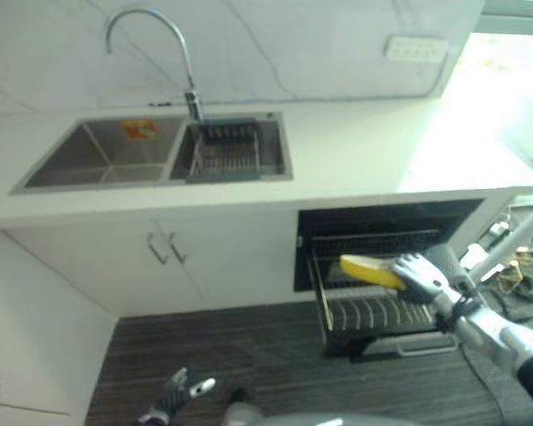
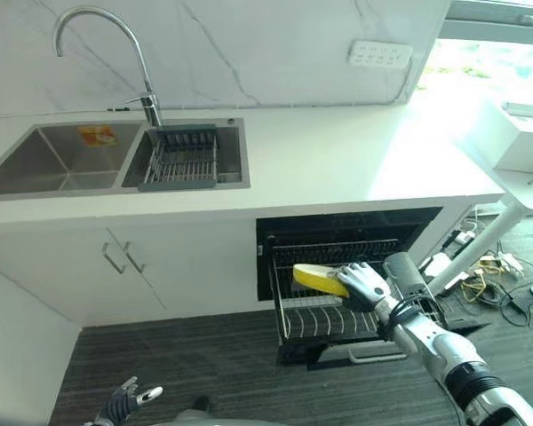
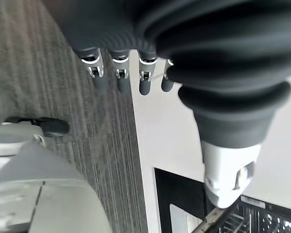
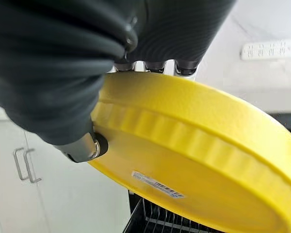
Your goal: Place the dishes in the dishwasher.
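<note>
A yellow plate (image 1: pixel 369 270) hangs tilted over the pulled-out wire rack (image 1: pixel 373 312) of the open dishwasher (image 1: pixel 382 222) under the counter. My right hand (image 1: pixel 424 277) is shut on the plate's rim, thumb (image 4: pixel 82 148) pressed to its underside (image 4: pixel 194 170) and fingers over the top edge. The rack's upright tines (image 2: pixel 324 321) stand just beneath the plate. My left hand (image 1: pixel 173 398) hangs low near the floor, well left of the dishwasher, with its fingers (image 3: pixel 121 75) relaxed and nothing in it.
A double sink (image 1: pixel 115 155) with a dish basket (image 1: pixel 226 151) and a tall tap (image 1: pixel 151 44) sits on the white counter (image 1: pixel 355 151). White cabinet doors (image 1: pixel 173 257) stand left of the dishwasher. Dark striped floor (image 1: pixel 249 355) lies in front. Cables (image 2: pixel 484 266) lie at the right.
</note>
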Controlling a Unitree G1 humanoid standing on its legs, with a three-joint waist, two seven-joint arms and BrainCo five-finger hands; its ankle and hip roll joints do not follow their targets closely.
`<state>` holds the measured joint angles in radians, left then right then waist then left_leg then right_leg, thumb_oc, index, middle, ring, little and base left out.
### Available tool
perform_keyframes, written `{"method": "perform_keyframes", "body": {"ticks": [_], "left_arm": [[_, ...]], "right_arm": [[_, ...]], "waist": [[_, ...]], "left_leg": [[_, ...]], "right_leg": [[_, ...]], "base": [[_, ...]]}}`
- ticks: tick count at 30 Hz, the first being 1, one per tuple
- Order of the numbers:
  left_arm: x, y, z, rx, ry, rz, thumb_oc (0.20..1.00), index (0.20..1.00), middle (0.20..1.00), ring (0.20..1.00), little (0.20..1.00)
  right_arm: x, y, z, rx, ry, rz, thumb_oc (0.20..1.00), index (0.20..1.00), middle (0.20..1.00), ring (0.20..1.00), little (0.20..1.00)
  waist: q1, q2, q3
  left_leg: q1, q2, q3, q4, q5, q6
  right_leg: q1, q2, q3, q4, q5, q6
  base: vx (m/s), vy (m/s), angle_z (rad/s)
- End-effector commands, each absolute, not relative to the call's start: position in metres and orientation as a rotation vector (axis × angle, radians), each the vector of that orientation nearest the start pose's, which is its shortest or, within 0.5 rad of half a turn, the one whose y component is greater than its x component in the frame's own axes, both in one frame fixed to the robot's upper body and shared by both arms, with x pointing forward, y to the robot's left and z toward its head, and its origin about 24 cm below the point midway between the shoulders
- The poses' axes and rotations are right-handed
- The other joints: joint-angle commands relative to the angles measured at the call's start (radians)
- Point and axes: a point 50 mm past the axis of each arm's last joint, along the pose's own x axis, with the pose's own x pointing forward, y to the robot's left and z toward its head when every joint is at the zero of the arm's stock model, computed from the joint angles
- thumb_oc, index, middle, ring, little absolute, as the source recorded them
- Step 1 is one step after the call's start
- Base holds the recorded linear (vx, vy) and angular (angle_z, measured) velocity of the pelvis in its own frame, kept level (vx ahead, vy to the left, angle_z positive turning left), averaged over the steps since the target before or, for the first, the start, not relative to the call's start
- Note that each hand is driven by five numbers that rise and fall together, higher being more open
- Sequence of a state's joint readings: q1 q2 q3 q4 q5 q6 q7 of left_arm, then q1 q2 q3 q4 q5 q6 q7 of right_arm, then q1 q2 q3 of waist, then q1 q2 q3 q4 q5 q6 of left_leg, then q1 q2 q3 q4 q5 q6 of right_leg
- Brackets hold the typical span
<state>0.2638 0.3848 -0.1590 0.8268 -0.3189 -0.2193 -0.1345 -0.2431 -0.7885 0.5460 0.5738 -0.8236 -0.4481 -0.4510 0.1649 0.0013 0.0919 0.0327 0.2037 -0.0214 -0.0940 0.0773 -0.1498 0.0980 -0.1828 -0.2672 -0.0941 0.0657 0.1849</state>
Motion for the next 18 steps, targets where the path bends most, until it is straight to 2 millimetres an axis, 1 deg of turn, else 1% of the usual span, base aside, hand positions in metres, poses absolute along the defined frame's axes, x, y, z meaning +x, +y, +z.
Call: {"method": "perform_keyframes", "body": {"ticks": [1, 5, 8, 11, 18], "left_arm": [[0.136, 0.274, -0.103, 0.201, 0.711, -0.025, 1.0, 1.0, 1.0, 1.0, 1.0], [0.147, 0.275, -0.097, 0.207, 0.685, -0.029, 1.0, 1.0, 1.0, 1.0, 1.0], [0.163, 0.275, -0.09, 0.206, 0.638, -0.039, 1.0, 1.0, 1.0, 1.0, 1.0], [0.17, 0.274, -0.087, 0.191, 0.606, -0.022, 1.0, 1.0, 1.0, 1.0, 1.0], [0.184, 0.274, -0.077, 0.179, 0.542, -0.008, 1.0, 1.0, 1.0, 1.0, 1.0]], "right_arm": [[0.304, -0.231, 0.063, -1.509, -0.433, 0.239, 0.2, 0.2, 0.2, 0.2, 0.2], [0.317, -0.235, 0.07, -1.515, -0.41, 0.176, 0.2, 0.2, 0.2, 0.2, 0.2], [0.334, -0.244, 0.087, -1.553, -0.396, 0.107, 0.2, 0.2, 0.2, 0.2, 0.2], [0.344, -0.248, 0.099, -1.577, -0.389, 0.073, 0.2, 0.2, 0.2, 0.2, 0.2], [0.356, -0.259, 0.122, -1.665, -0.391, 0.028, 0.2, 0.2, 0.2, 0.2, 0.2]], "waist": [[0.047, -0.029, 0.073], [0.063, -0.025, 0.099], [0.079, -0.007, 0.138], [0.086, 0.005, 0.159], [0.094, 0.019, 0.186]], "left_leg": [[-0.022, -0.012, -0.012, 0.007, -0.052, 0.019], [-0.06, -0.018, -0.028, 0.007, -0.039, 0.02], [-0.114, -0.027, -0.048, 0.007, -0.025, 0.022], [-0.145, -0.034, -0.06, 0.007, -0.016, 0.024], [-0.183, -0.041, -0.073, 0.007, -0.008, 0.023]], "right_leg": [[0.023, -0.037, 0.011, 0.007, -0.031, 0.032], [-0.001, -0.038, 0.008, 0.007, -0.021, 0.034], [-0.042, -0.04, 0.009, 0.007, -0.014, 0.033], [-0.067, -0.043, 0.013, 0.007, -0.01, 0.032], [-0.103, -0.047, 0.014, 0.007, -0.004, 0.032]], "base": [[-0.12, -0.094, 0.05], [-0.12, -0.076, 0.16], [-0.19, -0.037, 0.06], [-0.14, -0.019, 0.07], [-0.07, -0.012, 0.03]]}}
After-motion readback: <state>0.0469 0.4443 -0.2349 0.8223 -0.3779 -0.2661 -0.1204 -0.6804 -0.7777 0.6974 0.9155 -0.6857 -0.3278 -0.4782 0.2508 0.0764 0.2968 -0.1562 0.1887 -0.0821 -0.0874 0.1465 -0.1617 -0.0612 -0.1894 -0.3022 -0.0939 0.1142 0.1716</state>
